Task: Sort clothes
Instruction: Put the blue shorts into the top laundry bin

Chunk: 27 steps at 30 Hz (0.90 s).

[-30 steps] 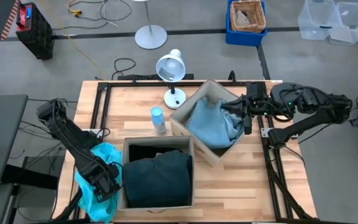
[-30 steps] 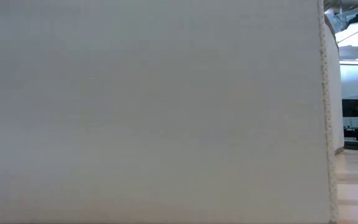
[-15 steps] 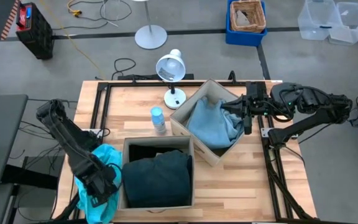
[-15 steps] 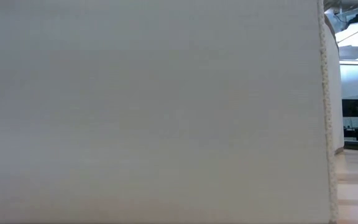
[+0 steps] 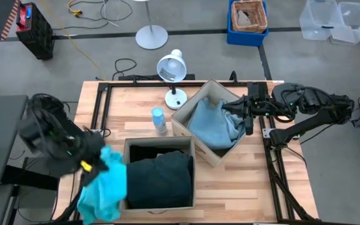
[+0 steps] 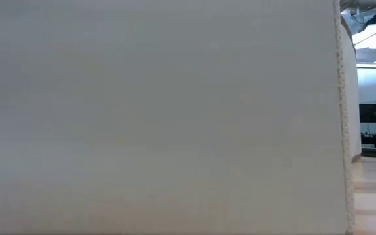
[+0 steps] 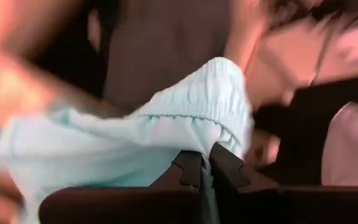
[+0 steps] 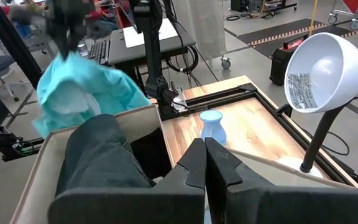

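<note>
Looking down from above, you have the left gripper at the tabletop's left edge, clamped on the turquoise garment, which hangs from it beside the left wall of the nearer fabric box; the left wrist view shows the two fingers pressed together with a gathered, elastic-looking hem of that garment pinched between them. The arm itself is blurred in the overhead view. Inside the nearer box lies the dark green garment, heaped and filling most of it, with a dark gap at the box's far end. The second fabric box, turned at an angle just beside the nearer one, holds the pale blue garment. The right gripper sits at the right rim of that angled box, and the right wrist view shows its fingers closed together with nothing visibly between them. A white desk lamp and a small pale blue bottle stand on the tabletop behind the boxes. The low view is almost wholly filled by a pale fabric box wall.
</note>
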{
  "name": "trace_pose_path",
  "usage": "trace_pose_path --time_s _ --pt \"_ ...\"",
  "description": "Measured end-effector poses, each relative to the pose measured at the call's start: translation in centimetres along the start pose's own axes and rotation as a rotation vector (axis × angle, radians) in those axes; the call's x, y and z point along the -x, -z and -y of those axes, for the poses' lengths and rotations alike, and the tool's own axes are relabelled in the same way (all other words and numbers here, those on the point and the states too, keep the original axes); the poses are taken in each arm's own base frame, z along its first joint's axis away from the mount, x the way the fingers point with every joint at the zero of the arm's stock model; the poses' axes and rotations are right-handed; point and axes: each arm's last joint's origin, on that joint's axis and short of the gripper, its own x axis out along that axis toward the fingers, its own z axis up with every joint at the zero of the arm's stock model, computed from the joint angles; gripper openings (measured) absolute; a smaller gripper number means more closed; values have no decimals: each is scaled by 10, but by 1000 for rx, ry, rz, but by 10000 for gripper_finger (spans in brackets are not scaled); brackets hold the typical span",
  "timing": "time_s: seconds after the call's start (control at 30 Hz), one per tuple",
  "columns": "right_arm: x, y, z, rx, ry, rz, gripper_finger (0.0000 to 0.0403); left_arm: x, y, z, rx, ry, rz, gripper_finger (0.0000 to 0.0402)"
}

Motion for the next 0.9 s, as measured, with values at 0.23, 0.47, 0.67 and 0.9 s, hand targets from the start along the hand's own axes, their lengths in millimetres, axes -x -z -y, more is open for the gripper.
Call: trace_pose_path --time_s 0.23,0.47,0.67,0.9 --pt "0 0 0 -5 0 0 15 64 -39 -2 -145 74 581 1" --pt "0 0 0 -8 -1 2 15 116 -84 16 -144 53 1130 1" --pt "0 -10 -3 11 -24 99 15 127 -124 46 -319 182 1449 1" --pt "8 -30 -6 -6 -68 310 15 92 -179 54 -385 331 1551 1"
